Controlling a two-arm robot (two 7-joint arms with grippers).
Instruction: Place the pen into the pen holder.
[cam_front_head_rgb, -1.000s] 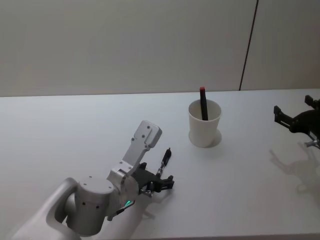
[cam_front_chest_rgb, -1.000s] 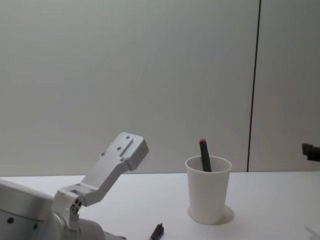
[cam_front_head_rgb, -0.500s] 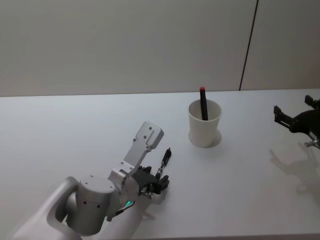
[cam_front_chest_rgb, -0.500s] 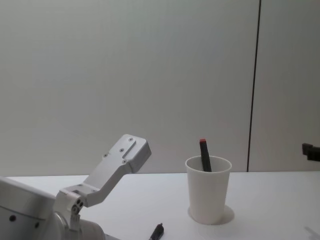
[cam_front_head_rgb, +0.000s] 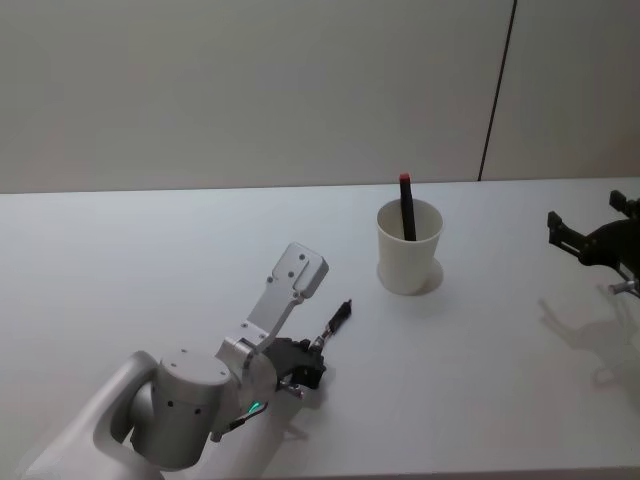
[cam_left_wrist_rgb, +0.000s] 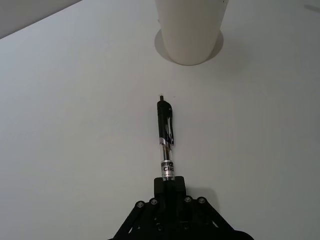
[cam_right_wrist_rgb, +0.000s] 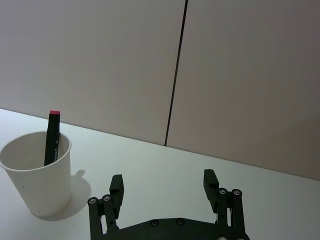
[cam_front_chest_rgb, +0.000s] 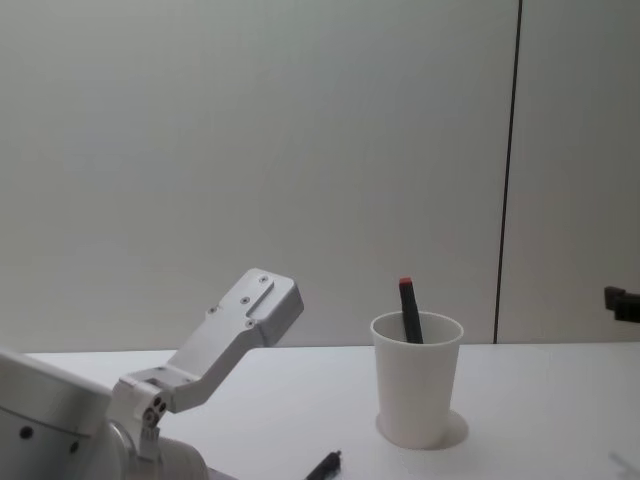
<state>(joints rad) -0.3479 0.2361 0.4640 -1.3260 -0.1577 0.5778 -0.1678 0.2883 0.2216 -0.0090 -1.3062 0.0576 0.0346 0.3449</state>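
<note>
A black pen (cam_front_head_rgb: 336, 318) lies low over the white table (cam_front_head_rgb: 150, 260), its tip pointing toward the pen holder. My left gripper (cam_front_head_rgb: 311, 364) is shut on the pen's rear end; the left wrist view shows the pen (cam_left_wrist_rgb: 166, 134) sticking out from the left gripper (cam_left_wrist_rgb: 169, 182). The pen holder (cam_front_head_rgb: 409, 258), a white paper cup, stands upright beyond the pen and apart from it, also seen as the pen holder (cam_front_chest_rgb: 417, 388). My right gripper (cam_front_head_rgb: 586, 238) hangs open at the table's right side, away from the pen holder (cam_right_wrist_rgb: 37, 181).
A black marker with a red cap (cam_front_head_rgb: 405, 206) leans inside the cup, also seen as the marker (cam_right_wrist_rgb: 52, 136). A grey wall with a dark vertical seam (cam_front_head_rgb: 496, 95) stands behind the table. Bare tabletop lies between pen and cup.
My left gripper's fingers have closed onto the pen's rear end. The pen has swung a little, its tip now farther right.
</note>
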